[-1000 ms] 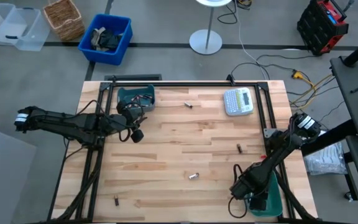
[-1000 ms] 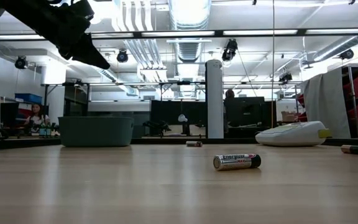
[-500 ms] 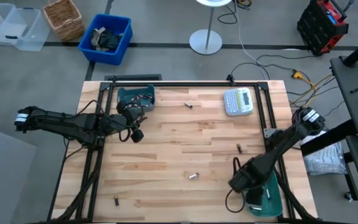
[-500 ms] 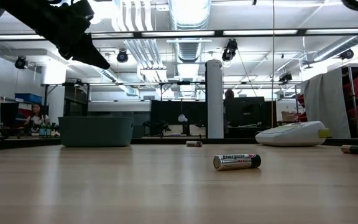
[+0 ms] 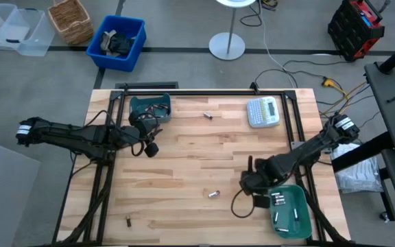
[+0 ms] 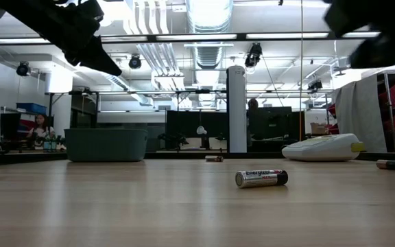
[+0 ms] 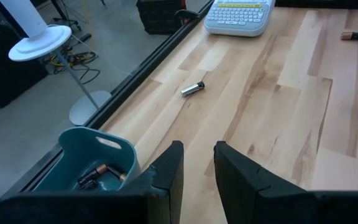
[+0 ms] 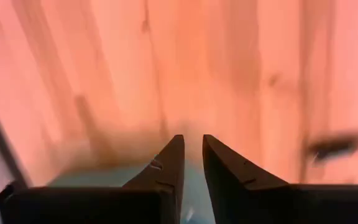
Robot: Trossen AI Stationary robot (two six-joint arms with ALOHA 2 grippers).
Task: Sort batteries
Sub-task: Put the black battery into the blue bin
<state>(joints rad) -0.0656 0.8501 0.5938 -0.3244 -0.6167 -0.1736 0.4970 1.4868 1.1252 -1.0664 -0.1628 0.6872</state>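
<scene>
Hovering beside the green plastic bin (image 5: 293,211) holding silvery cells, your right end effector (image 5: 250,184) has fingers nearly pressed together, empty. A silvery cylindrical battery (image 5: 213,195) lies near it on the wooden desk (image 5: 184,165). Your left end effector (image 5: 152,149), narrowly spread and empty, waits by the teal bin (image 5: 149,108).

Likely a lab, exposed ceiling ducts (image 6: 208,27), workbenches, storage bins (image 5: 121,42)
</scene>
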